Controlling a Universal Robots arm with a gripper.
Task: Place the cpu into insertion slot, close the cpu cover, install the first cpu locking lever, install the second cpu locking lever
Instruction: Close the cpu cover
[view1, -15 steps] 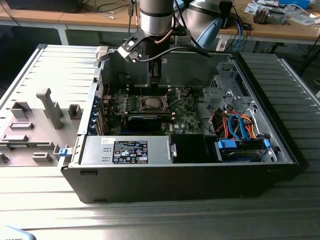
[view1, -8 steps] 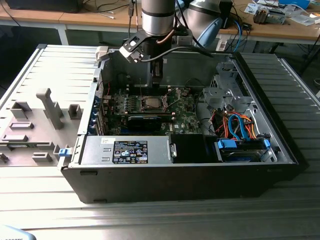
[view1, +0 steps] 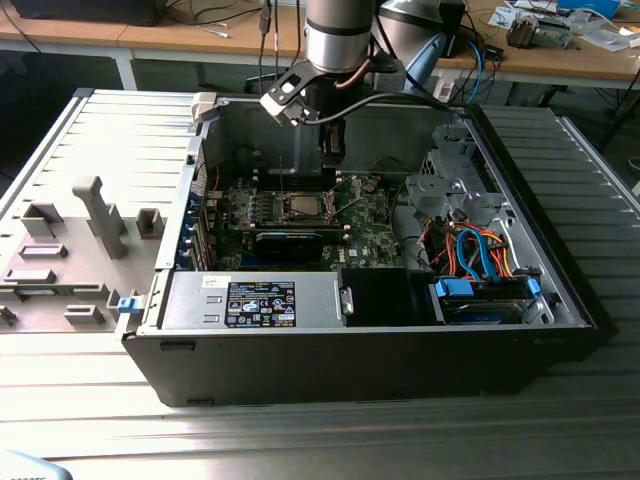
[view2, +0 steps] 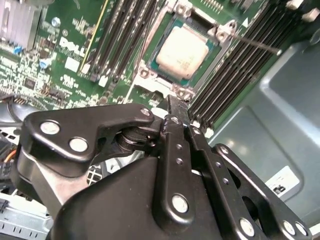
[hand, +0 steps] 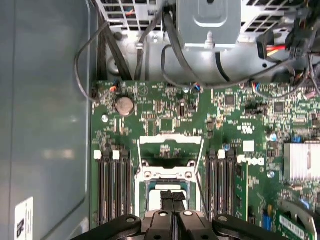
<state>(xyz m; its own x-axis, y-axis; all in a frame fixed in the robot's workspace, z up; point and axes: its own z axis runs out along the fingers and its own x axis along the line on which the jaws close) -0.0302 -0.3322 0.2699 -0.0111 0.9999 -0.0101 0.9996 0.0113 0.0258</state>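
Two fingers pressed flat together, nothing between them: the gripper hangs low over the green motherboard inside the open computer case. And the cpu is seated, pale face up, square in the insertion slot. In the first wrist view the cpu cover lies flipped open just beyond the socket, its window showing bare board. So closing the cover looks like the step in hand. It wants a gentle push on the frame's free edge, swung about its hinge, never down onto the chip. Fingertips sit above the chip's near edge, apart from the cover; one locking lever stands free beside the socket.
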